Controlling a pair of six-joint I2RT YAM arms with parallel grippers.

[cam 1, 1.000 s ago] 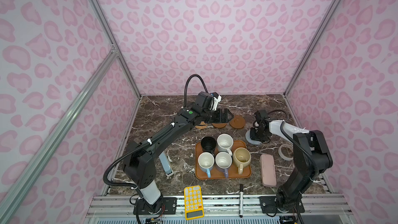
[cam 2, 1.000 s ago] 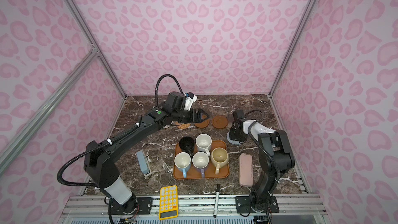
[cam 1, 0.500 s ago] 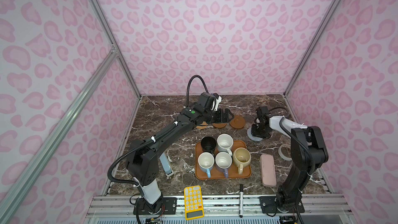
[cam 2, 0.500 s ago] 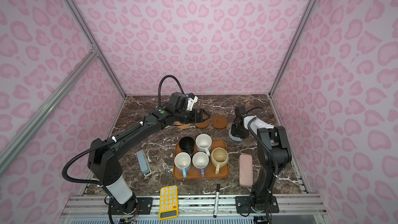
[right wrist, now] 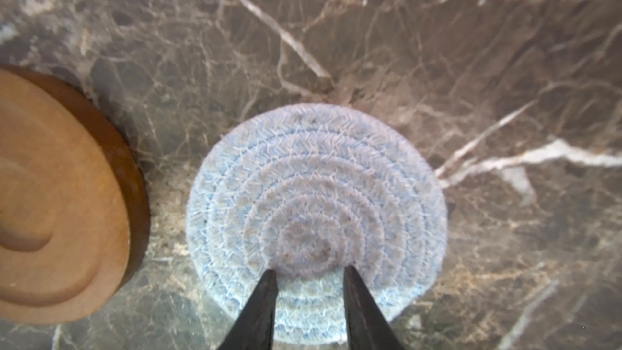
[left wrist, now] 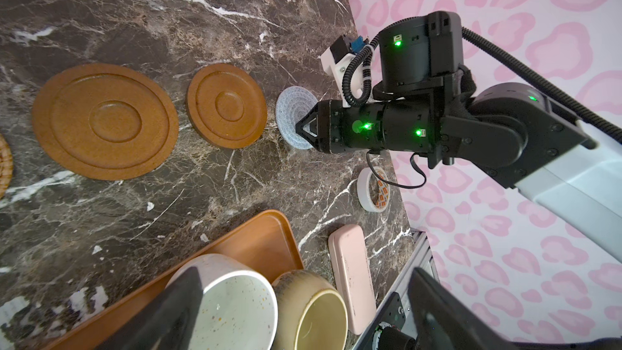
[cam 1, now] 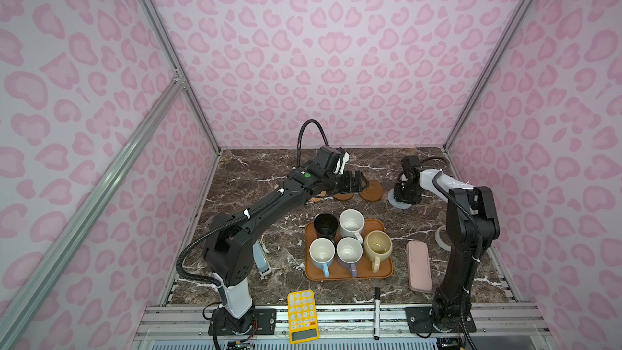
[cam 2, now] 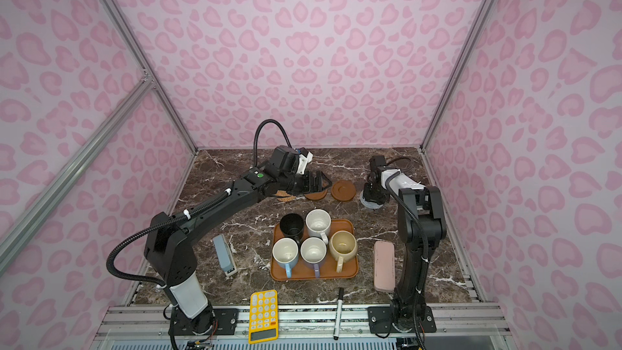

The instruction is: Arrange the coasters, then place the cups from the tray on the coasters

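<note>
My right gripper (right wrist: 308, 272) stands narrowly open, its tips pressed on the grey-blue woven coaster (right wrist: 316, 196) (cam 1: 394, 198) lying flat at the back right. Left of it lie two brown wooden coasters (cam 1: 371, 191) (cam 1: 343, 196) and a tan woven coaster (cam 1: 316, 199) half under the left arm. My left gripper (cam 1: 353, 181) (left wrist: 304, 274) hovers wide open and empty over the nearer brown coaster. On the orange-brown tray (cam 1: 350, 276) stand the black (cam 1: 325, 225), speckled white (cam 1: 351, 222), light blue (cam 1: 322, 252), lavender (cam 1: 349, 251) and beige (cam 1: 378, 246) cups.
A pink oblong case (cam 1: 418, 265) lies right of the tray and a tape roll (cam 1: 441, 237) sits by the right arm's base. A yellow calculator (cam 1: 302, 314) and a marker (cam 1: 377, 311) lie at the front edge, a grey-blue stapler (cam 1: 262, 260) left of the tray.
My right gripper has slid the grey-blue coaster a little toward the back wall. The left gripper has edged slightly to the right, still open.
</note>
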